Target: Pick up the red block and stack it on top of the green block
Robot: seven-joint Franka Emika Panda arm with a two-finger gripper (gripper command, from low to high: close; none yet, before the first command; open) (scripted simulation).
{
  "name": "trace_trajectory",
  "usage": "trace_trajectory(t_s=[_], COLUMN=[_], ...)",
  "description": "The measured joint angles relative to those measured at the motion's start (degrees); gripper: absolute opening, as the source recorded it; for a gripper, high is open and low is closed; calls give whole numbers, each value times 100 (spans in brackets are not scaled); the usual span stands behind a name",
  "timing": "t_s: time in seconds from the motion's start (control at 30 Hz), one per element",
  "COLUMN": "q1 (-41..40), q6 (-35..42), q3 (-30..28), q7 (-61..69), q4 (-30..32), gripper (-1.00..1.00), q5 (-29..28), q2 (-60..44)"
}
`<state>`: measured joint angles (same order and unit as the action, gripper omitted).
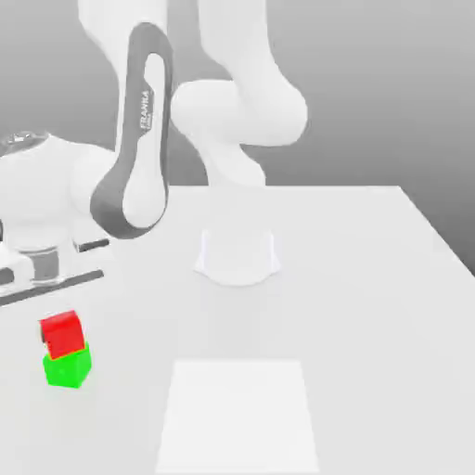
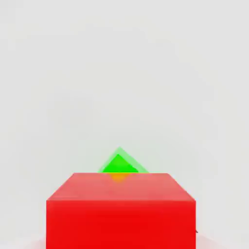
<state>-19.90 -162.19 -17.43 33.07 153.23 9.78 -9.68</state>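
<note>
The white table [image 1: 371, 306] spreads across the scene, and over its far-left side the big white Panda arm [image 1: 139, 139] bends down hard, grey-banded forearm angled toward the exterior view's left. Its wrist and hand [image 1: 37, 199] sit low at the exterior view's left edge, just above the stack. In front of the arm's round base [image 1: 237, 255] lies a pale square patch [image 1: 237, 413] on the tabletop, well apart from the blocks.

Now the blocks themselves. The green block [image 1: 67, 366] rests on the table near the exterior view's left edge, and the red block [image 1: 61, 332] sits right on top of it, touching, turned a little so its corners do not line up with the green one's. From the hand view the red block [image 2: 120, 209] looms close, with one corner of the green block [image 2: 119, 164] peeking out past its top edge, confirming that twist.

The gripper [image 1: 32, 278] hangs directly above the red block; the fingers are hard to make out at the frame's edge, but the red block is held between them.
</note>
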Motion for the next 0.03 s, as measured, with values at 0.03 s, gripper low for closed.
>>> trace_trajectory(t_s=[0.03], q1=[0], q6=[0], q3=[0], q7=[0], q4=[0], gripper=[100], q5=[0], q2=[0])
